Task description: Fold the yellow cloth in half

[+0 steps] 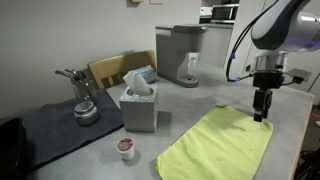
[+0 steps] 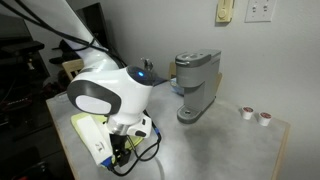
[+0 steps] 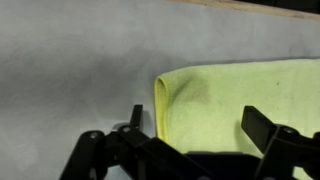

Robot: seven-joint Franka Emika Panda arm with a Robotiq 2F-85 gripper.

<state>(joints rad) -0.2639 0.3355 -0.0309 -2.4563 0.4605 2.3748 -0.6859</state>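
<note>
The yellow cloth (image 1: 217, 145) lies flat on the grey table, a lime-yellow rectangle reaching from the front edge toward the far right. In an exterior view only a strip of it (image 2: 92, 138) shows under the arm. In the wrist view its far end (image 3: 235, 100) fills the right half, with its edge curled up slightly. My gripper (image 1: 262, 112) hangs just above the cloth's far corner, fingers pointing down. In the wrist view the gripper (image 3: 198, 125) is open, its fingers straddling the cloth's edge with nothing between them.
A tissue box (image 1: 139, 106) stands left of the cloth, with a small red-and-white cup (image 1: 125, 148) in front. A dark grey-blue mat (image 1: 60, 128) holds a metal pot (image 1: 85, 106). A coffee machine (image 1: 180, 54) stands at the back. Two small cups (image 2: 255, 115) sit near the wall.
</note>
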